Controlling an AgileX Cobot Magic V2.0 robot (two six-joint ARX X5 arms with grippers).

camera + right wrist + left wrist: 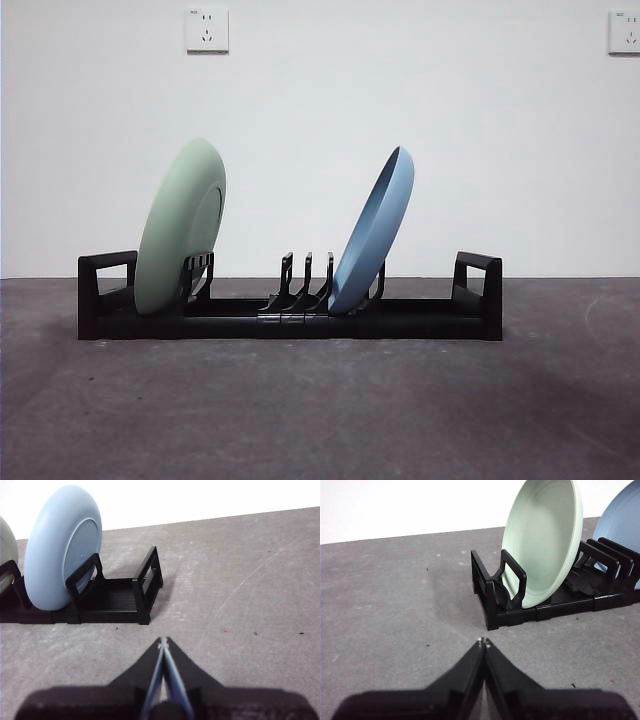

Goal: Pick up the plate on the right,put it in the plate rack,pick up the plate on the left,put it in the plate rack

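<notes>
The black plate rack (420, 318) stands across the middle of the table. A pale green plate (180, 228) leans in its left end and a light blue plate (376, 230) leans in a slot right of centre. Neither arm shows in the front view. My left gripper (483, 642) is shut and empty, hovering off the rack's left end (492, 600), with the green plate (545, 540) beyond it. My right gripper (163, 641) is shut and empty too, hanging off the rack's right end (147, 580) near the blue plate (62, 547).
Grey table surface (320, 410) stretches in front of the rack. A white wall with two sockets (207, 29) rises behind. Several free divider prongs (305, 280) stand between the two plates.
</notes>
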